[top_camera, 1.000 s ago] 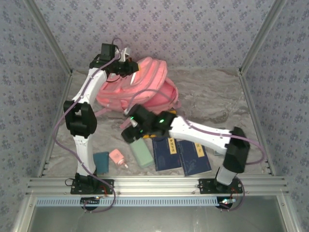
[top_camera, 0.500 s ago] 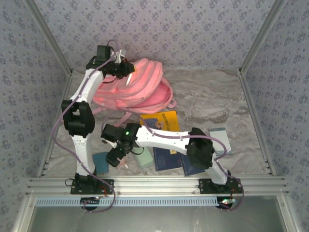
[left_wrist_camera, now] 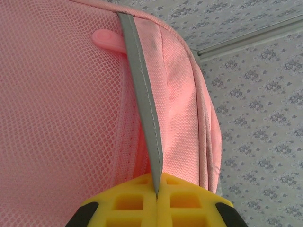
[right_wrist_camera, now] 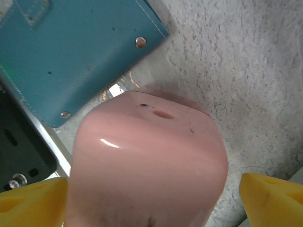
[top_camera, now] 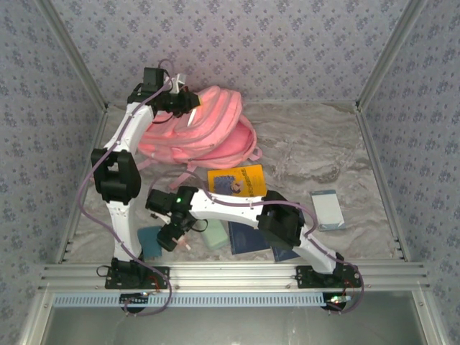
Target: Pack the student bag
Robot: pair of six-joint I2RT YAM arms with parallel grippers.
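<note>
At the back left of the table (top_camera: 309,147) the pink backpack (top_camera: 215,133) lies slumped, and the left gripper (left_wrist_camera: 156,189) is pinching its grey strip (left_wrist_camera: 144,104). Along the near edge a teal wallet (right_wrist_camera: 80,47) lies just beside a small pink block (right_wrist_camera: 147,156), which the right gripper (right_wrist_camera: 151,196) straddles with its fingers spread. Further right lie a green box (top_camera: 213,235), dark blue books (top_camera: 246,238) and a yellow book (top_camera: 237,180).

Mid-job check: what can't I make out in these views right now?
- Top view: whether the student bag is unzipped; the left gripper and fabric folds hide its opening.
- Right wrist view: the pink item is blurred and cut off by the bottom edge; contact with the right gripper unclear.
- Top view: navy notebooks lie partly under the right arm; cover print too small.
</note>
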